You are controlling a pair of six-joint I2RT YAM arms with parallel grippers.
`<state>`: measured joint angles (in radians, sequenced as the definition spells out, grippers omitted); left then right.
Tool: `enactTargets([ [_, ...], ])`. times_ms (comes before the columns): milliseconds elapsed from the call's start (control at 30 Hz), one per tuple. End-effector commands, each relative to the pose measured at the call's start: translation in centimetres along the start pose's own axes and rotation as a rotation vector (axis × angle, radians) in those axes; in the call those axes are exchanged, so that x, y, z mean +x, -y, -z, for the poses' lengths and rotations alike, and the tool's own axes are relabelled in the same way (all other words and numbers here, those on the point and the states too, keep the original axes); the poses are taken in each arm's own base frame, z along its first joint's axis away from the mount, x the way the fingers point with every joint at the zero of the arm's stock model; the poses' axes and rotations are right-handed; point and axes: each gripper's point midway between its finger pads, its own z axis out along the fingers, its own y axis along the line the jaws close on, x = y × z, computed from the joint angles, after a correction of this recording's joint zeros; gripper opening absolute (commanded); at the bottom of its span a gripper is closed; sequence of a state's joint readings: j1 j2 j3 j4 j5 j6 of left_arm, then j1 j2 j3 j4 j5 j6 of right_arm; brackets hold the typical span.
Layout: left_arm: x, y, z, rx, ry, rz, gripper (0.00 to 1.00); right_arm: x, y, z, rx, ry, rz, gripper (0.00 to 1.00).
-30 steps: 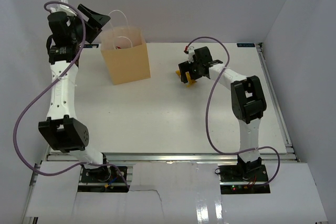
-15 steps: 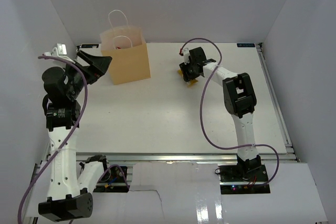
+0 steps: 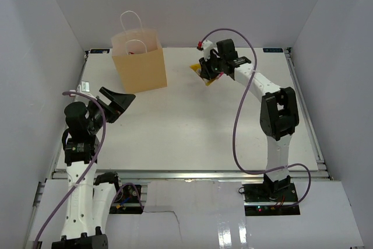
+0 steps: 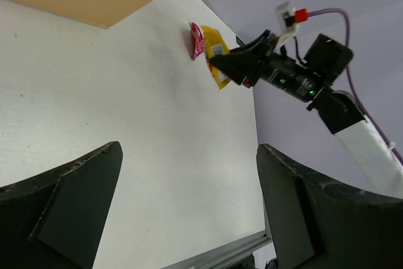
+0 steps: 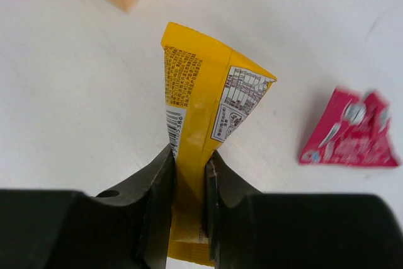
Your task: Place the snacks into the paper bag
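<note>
Yellow packet [image 5: 195, 111]: barcode, white nutrition panel, print too small to read; no brand legible. Crinkly foil, folded into wedge. My right gripper [image 5: 189, 174] clenched on its lower end, over far side of table [image 3: 192, 132]. Magenta packet [image 5: 351, 133] lies flat nearby, lettering blurred. Table white, matte; plain white walls around. Paper bag [image 3: 140, 67] tan kraft, upright, white cord handles, far left. My left gripper [image 4: 189, 212] spread wide, grasping nothing, above near left.

I look down on a matt white table [image 3: 186, 138], boxed in by pale walls [image 3: 233, 4] behind and at both sides. A metal rail [image 3: 192, 173] runs along its near edge; a small blue label [image 3: 272, 50] sits at its far right corner.
</note>
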<state>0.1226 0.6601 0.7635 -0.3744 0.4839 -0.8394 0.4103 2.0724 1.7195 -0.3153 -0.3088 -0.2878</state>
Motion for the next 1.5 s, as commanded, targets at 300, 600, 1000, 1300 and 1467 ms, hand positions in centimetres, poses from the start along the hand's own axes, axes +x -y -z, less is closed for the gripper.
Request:
enactTargets([
  [300, 3.0, -1.5, 2.0, -0.006, -0.023, 0.021, 0.98, -29.6, -10.4, 10.0, -0.013, 0.755, 0.397, 0.08],
  [600, 3.7, -0.8, 3.5, 0.016, -0.014, 0.015, 0.98, -36.5, -12.4, 9.1, 0.217, 1.134, 0.381, 0.08],
  [1000, 5.0, -1.9, 3.7, -0.003, -0.041, 0.035, 0.98, -34.8, -13.6, 4.7, 0.178, 1.151, 0.351, 0.6],
  [1300, 5.0, -2.1, 2.9, 0.011, -0.059, 0.033, 0.98, -35.4, -11.2, 7.6, 0.207, 1.126, 0.311, 0.74],
  [1467, 5.3, -2.3, 2.6, 0.02, -0.069, 0.034, 0.98, -32.1, -5.6, 6.7, 0.203, 0.956, 0.258, 0.84],
])
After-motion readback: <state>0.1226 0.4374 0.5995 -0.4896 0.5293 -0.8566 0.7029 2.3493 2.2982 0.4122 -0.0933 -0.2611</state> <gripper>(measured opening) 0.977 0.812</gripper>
